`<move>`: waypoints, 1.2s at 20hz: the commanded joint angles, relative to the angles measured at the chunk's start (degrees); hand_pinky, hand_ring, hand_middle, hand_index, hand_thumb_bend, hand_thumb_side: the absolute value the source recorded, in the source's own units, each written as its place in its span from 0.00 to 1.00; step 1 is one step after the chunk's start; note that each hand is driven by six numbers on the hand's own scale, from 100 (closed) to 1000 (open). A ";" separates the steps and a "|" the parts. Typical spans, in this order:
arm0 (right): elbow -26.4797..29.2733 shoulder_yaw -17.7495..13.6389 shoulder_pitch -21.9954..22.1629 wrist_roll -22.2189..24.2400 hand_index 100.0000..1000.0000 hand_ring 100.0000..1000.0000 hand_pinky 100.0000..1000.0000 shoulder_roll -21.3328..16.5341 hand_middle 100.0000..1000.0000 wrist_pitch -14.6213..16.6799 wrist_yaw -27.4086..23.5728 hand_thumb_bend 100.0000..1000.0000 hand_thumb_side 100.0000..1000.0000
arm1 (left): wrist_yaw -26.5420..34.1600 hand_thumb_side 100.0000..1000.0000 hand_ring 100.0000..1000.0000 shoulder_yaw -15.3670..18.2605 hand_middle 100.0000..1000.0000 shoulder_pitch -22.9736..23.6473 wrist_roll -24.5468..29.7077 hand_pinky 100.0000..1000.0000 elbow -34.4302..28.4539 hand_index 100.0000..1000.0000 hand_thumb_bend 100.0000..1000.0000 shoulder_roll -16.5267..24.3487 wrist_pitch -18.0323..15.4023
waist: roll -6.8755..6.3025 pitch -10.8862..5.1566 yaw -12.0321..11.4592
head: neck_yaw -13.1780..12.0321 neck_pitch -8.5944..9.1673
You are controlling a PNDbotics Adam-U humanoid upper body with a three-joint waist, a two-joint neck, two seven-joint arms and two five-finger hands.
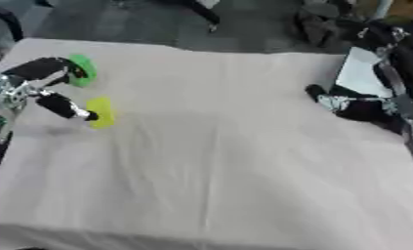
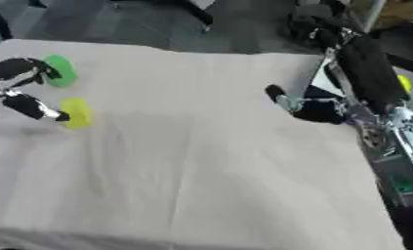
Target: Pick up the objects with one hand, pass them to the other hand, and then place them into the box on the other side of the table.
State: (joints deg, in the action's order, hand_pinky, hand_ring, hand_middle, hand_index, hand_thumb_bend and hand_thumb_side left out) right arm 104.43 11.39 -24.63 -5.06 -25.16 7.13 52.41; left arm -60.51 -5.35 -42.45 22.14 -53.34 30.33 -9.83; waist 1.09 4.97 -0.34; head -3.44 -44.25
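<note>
L hand [image 1: 51, 85] at far-left of worktop [image 1: 218, 146], w/ white cloth over it. Fingers spread apart, nothing gripped: upper finger tip touches green obj [image 1: 83, 71], lower finger tip touches yellow obj [image 1: 101, 112]. Green obj is roundish, yellow one squarish, both lying on cloth near left edge, green farther back, yellow nearer. R hand [image 2: 299, 105] at right side, well above cloth, just beside white box [image 2: 325, 80]; fingers blurred, can't tell if open or closed. Small yellow thing [image 2: 403, 83] behind R arm.
</note>
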 commanded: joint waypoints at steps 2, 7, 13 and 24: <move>1.06 -0.37 -0.23 0.20 0.86 0.63 0.70 -0.47 0.59 0.03 -0.64 0.44 0.27 | -3.92 0.38 0.66 0.83 0.71 -2.52 -1.88 0.73 4.84 0.82 0.63 -1.29 -0.27 | -0.17 -0.80 0.56 | -0.15 0.13; 0.78 -0.64 0.35 -0.03 0.86 0.63 0.70 -0.42 0.59 -0.23 -0.84 0.43 0.27 | -5.86 0.19 0.56 1.05 0.61 -2.65 -3.62 0.68 6.80 0.74 0.30 -2.57 0.27 | -0.30 -0.62 1.10 | -0.38 0.13; 0.43 -0.68 0.54 -0.05 0.87 0.63 0.70 -0.61 0.59 -0.49 -1.21 0.43 0.28 | 0.89 0.00 0.38 1.43 0.40 -2.11 -4.89 0.56 2.16 0.53 0.02 -1.53 1.06 | -0.39 -0.69 1.05 | -0.04 0.13; 5.83 8.78 -8.12 6.10 0.86 0.67 0.74 0.50 0.66 8.39 -2.76 0.34 0.35 | 56.71 0.16 0.33 -9.43 0.34 0.48 7.87 0.56 -24.17 0.47 0.00 -0.87 5.99 | -0.64 -0.96 0.48 | 1.51 0.13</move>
State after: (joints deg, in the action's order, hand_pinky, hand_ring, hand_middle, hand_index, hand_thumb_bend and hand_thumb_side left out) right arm 108.31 19.25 -31.61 0.13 -24.49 14.13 50.07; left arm -10.86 -13.21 -41.13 28.15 -74.02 28.68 -4.89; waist 0.55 4.98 0.09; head -2.23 -44.25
